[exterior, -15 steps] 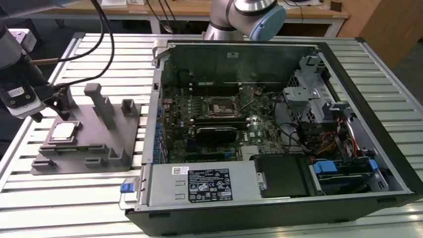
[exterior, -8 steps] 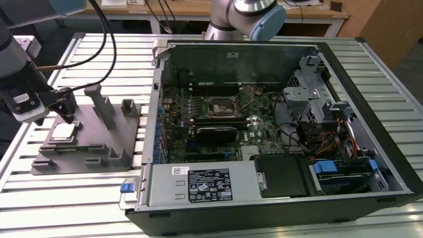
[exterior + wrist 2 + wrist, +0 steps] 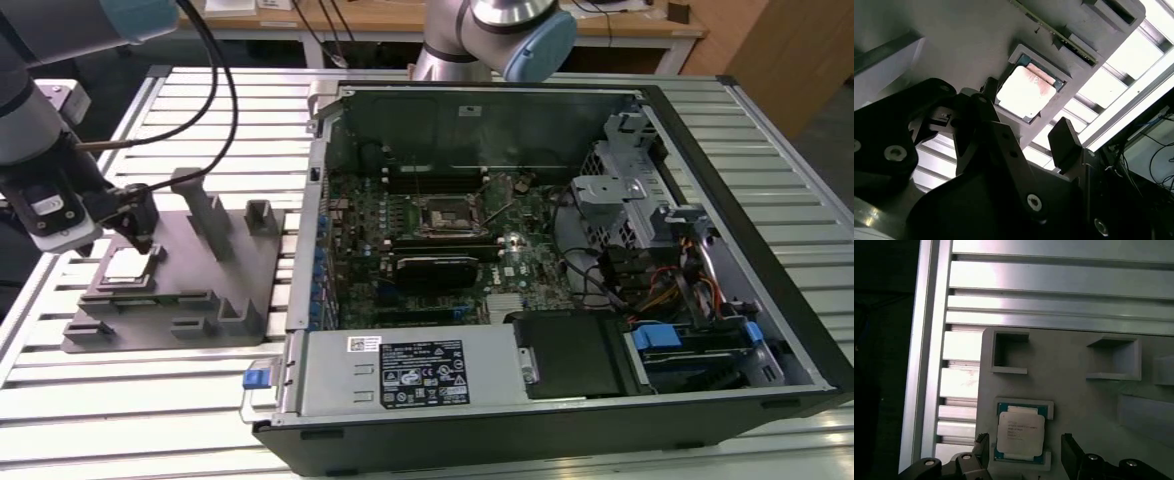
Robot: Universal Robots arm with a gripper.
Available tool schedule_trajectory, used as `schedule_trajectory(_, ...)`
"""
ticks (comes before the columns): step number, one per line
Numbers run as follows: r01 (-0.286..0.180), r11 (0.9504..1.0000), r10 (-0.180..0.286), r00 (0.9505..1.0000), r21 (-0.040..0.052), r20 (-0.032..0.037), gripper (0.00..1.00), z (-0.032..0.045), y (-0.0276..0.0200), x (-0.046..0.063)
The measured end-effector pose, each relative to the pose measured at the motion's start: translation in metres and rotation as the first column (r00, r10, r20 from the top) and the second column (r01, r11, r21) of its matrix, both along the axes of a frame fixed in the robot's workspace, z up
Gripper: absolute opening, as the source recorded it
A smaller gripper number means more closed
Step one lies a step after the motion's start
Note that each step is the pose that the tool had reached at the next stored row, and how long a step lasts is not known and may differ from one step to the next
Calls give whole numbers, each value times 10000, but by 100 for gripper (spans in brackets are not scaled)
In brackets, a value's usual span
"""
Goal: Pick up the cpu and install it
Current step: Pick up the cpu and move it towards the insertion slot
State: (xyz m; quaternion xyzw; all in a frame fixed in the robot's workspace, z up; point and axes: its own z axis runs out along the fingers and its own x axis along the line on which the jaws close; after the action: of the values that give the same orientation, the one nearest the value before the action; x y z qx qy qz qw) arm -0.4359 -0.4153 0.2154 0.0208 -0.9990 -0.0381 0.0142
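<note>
Spread tool (image 3: 1025, 454), 2 fingers (image 3: 1069, 455) flanking the cpu (image 3: 1020, 432), apparently without contact. The cpu lies flat in a recess of the grey holder (image 3: 187, 282), at 9 o'clock from the computer case (image 3: 561, 440) in the exterior view.

No text can be read in any view. Faint printed lines cross the metal top of the cpu (image 3: 1020, 434), illegible; it lies outside the computer case (image 3: 774, 250), off its side toward the exterior view's left. Inside the case, the power supply (image 3: 334, 375) bears a black label (image 3: 424, 372) and a white label (image 3: 363, 344), both with print too small to read.
</note>
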Motion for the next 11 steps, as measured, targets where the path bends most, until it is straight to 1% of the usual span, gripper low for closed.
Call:
schedule_trajectory(6,29,10000,-29,10000,-8,-39,68,-64,5,0)
schedule_trajectory(11,133,9999,-134,9999,-9,-48,68,-115,28,-1)
